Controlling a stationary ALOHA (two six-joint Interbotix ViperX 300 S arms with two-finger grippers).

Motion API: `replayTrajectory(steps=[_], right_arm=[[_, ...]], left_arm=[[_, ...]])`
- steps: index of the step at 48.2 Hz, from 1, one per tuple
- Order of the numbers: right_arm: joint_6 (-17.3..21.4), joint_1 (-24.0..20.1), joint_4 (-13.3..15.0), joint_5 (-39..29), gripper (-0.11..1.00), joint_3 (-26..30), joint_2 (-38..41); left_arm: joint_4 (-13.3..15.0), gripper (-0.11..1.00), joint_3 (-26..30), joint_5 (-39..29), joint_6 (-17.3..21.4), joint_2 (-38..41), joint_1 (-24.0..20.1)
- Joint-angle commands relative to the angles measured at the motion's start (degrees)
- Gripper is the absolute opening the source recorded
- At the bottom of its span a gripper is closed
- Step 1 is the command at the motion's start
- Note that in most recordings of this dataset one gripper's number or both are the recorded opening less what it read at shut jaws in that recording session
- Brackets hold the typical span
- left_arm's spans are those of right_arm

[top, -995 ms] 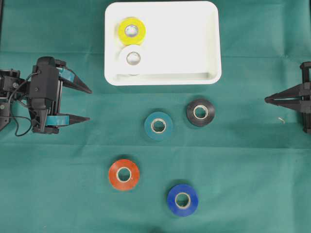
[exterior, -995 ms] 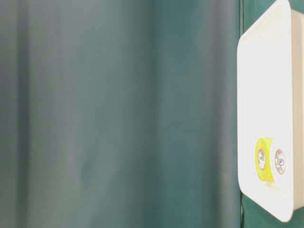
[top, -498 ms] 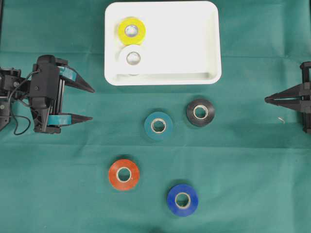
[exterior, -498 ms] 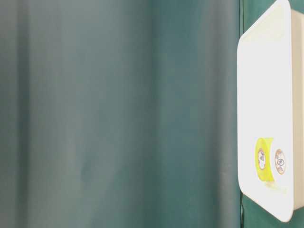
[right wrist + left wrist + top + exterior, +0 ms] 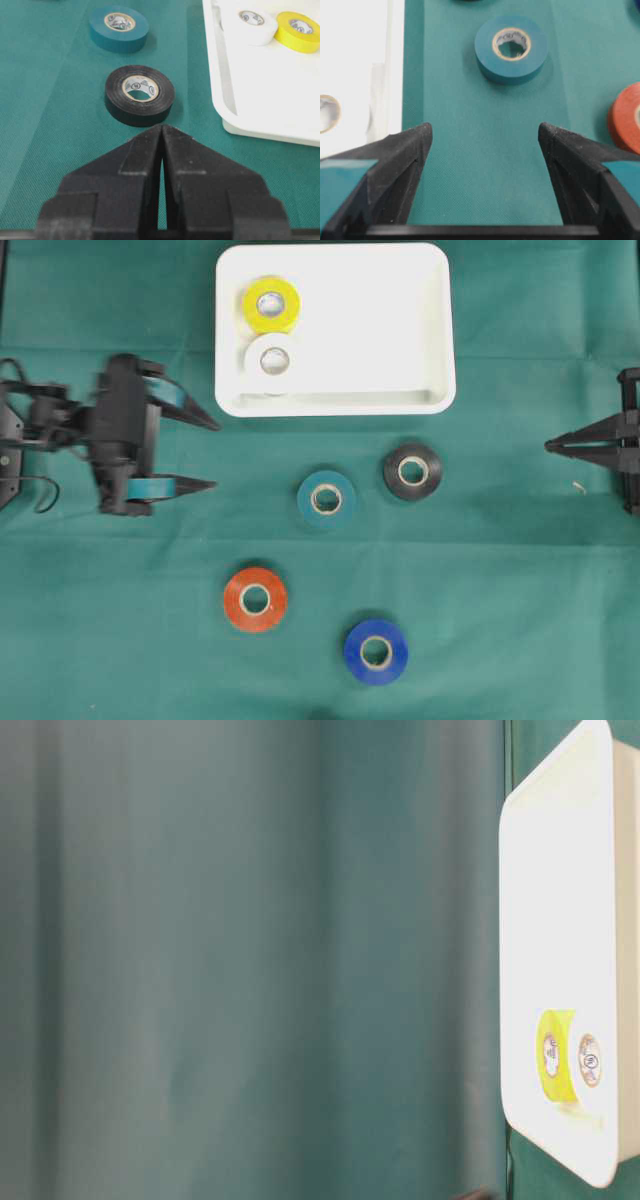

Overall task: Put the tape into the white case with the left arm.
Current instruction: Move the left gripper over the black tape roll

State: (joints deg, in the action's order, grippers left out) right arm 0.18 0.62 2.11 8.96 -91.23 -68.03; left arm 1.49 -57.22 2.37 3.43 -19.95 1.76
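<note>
- Green cloth (image 5: 500, 590) is covering the whole worktop, and every item is lying on it.
- White case (image 5: 400, 340) is sitting at the far edge of the overhead view, holding a yellow roll (image 5: 270, 304) and a white roll (image 5: 272, 360) that are lying just beside each other near its left wall.
- My left gripper (image 5: 210, 454) is hovering at the left of the overhead view with its teal-banded fingers (image 5: 165, 486) spread wide and holding nothing; one tip is lying near the lower left corner of the case.
- Teal tape (image 5: 510, 48) is lying flat straight ahead of my left fingers in the wrist view, well apart from the tips, below the case in the overhead view.
- Black tape (image 5: 412, 472) is lying just to the right of the teal one, apart from it and near the case's front wall.
- Orange tape (image 5: 255, 599) and blue tape (image 5: 376, 651) are lying nearer the front edge, apart from each other.
- My right gripper (image 5: 550, 446) is resting at the right edge with its plain black fingers pressed together, pointing toward the black tape and gripping nothing.
</note>
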Motion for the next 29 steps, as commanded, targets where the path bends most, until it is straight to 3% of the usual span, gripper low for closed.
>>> replayTrajectory(steps=[1, 11, 29], right_arm=[[0.0, 0.1, 0.0, 0.6, -0.09, 0.5, 0.3], [0.0, 0.1, 0.1, 0.6, -0.09, 0.5, 0.3], [0.0, 0.1, 0.1, 0.9, -0.09, 0.4, 0.3]], left_arm=[[-0.2, 0.87, 4.2, -0.1, 0.4, 4.3, 0.2], [-0.2, 0.86, 12.0, -0.8, 4.0, 11.6, 0.2], [-0.1, 0.87, 21.4, -3.4, 4.2, 19.7, 0.2]])
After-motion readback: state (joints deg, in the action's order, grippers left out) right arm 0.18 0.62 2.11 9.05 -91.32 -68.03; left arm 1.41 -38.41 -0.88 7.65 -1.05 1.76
